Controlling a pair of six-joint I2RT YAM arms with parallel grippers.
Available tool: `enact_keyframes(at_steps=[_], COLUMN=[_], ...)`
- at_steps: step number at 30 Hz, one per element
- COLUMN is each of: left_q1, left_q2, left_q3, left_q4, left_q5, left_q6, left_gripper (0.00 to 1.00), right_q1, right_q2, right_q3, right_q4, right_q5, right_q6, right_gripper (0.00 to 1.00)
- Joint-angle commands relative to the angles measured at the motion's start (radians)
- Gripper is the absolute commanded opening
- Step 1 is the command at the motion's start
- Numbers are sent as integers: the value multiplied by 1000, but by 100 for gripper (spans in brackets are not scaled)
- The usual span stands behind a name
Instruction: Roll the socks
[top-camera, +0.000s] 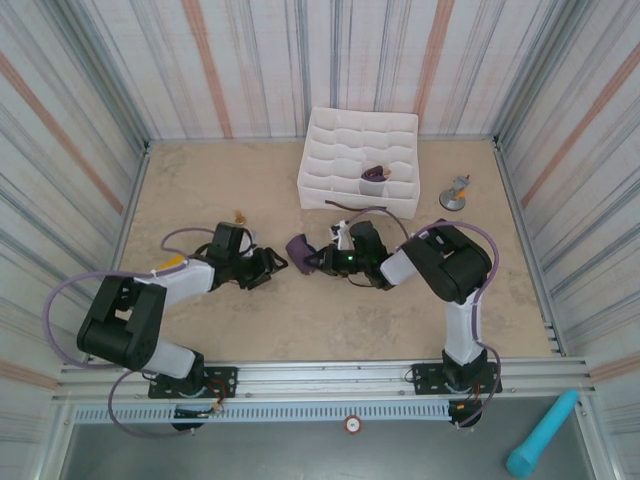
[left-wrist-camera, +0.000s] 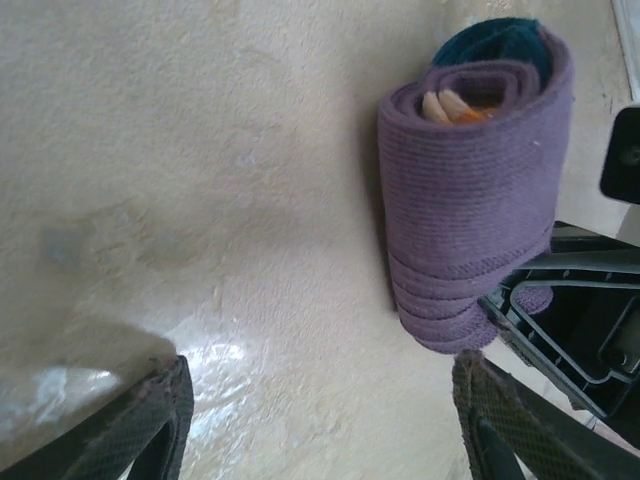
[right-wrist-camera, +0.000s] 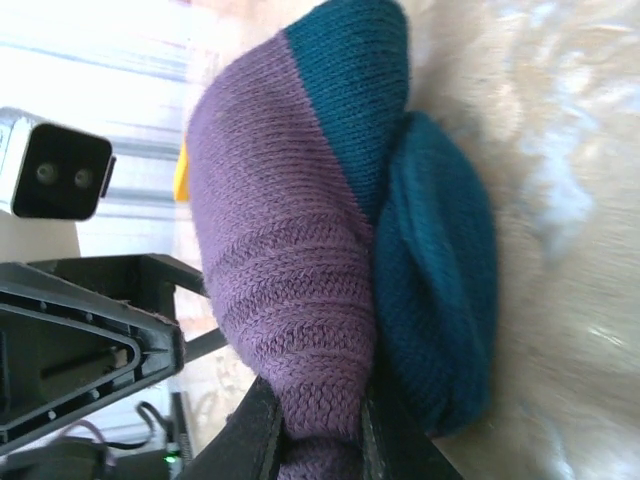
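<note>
- Seemingly near the end: rolling largely done, with release and perhaps stowing left, judging by the lie of things.
- Left of centre in the top view: left pincer (top-camera: 268, 264) low over the bench (top-camera: 200, 180), spread wide with nothing between its jaws, aimed at the bundle from just beside it, apparently not touching.
- Centre of the top view: socks (top-camera: 298, 250) wound into one tight purple bundle lying on the bench, with orange cuff ends tucked inside the coil and a teal toe at one end.
- Just right of the bundle: right pincer (right-wrist-camera: 318, 440) clamped on the purple lower edge of the roll, with the teal toe bulging beside it.
- Upper right of centre: white box (top-camera: 345, 197) with another purple roll (top-camera: 375, 178) seated in a front compartment; a likely home for this bundle too, though only a guess.
- Left to do, at a guess: a check of the roll's hold after release.
</note>
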Motion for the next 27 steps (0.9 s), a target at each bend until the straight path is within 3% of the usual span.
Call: enact_keyframes(at_steps=[1, 7, 18, 23, 27], left_q1=[-16, -33, -90, -123, -125], left_q2=[25, 71, 172, 223, 267], left_q3=[43, 82, 124, 145, 145], left_q4=[34, 59, 218, 276, 324], left_q5=[-22, -33, -93, -129, -114], left_q6=[-3, 3, 22, 32, 21], left_gripper=[71, 72, 76, 74, 65], right_q1=[-27, -52, -62, -62, -65], right_q2=[103, 150, 183, 191, 193], right_q3=[-87, -98, -105, -120, -138], right_q4=[-284, -250, -235, -197, -161], right_q5=[88, 72, 73, 72, 73], right_q6=[184, 285, 323, 337, 352], right_gripper=[0, 0, 0, 0, 0])
